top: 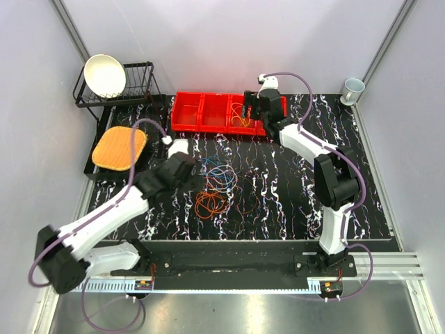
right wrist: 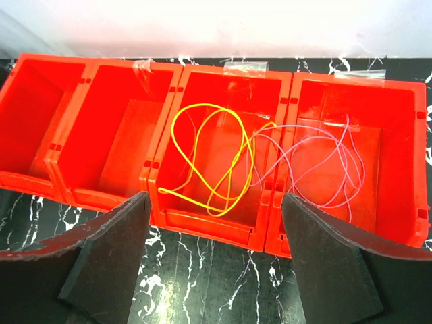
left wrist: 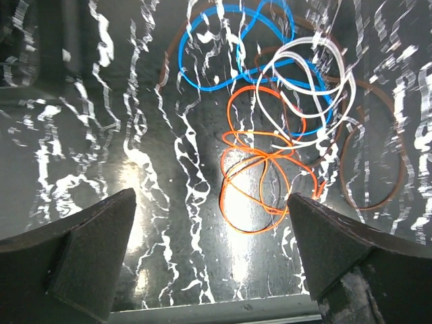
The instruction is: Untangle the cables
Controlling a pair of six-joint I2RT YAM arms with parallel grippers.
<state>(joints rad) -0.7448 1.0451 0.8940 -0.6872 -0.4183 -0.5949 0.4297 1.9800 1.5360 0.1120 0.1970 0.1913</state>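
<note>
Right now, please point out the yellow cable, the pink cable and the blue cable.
yellow cable (right wrist: pixel 173 137): right wrist view, left arc of its loop.
pink cable (right wrist: pixel 327 204): right wrist view, bottom of its loop.
blue cable (left wrist: pixel 181 59): left wrist view, left arc of its loop.

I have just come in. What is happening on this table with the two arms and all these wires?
Two robot arms are at work. The right end effector hangs open over the red bins, where a yellow cable lies in one compartment and a purplish cable mostly in the next. The left end effector, also open, hovers above the tangle of blue, white and orange cables on the table. Neither holds anything.
</note>
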